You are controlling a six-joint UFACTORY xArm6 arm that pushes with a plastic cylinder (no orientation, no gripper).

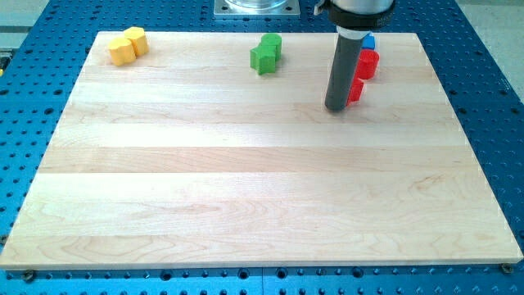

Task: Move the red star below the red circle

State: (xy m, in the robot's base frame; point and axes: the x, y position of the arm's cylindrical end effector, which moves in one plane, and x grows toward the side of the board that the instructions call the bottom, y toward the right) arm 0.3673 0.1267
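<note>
My tip (336, 108) sits touching the left side of a red block (355, 90), half hidden, shape unclear. Another red block (368, 64) lies just above it, below a blue one (368, 41). The tool is a bare rod, holding nothing. One red already looks below the other; only fine alignment seems left.

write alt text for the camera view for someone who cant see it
My tip rests on a pale wooden board near the view's top right, just left of two red blocks it partly hides, with a blue block behind them. Green blocks sit at top centre, yellow blocks at top left.
</note>
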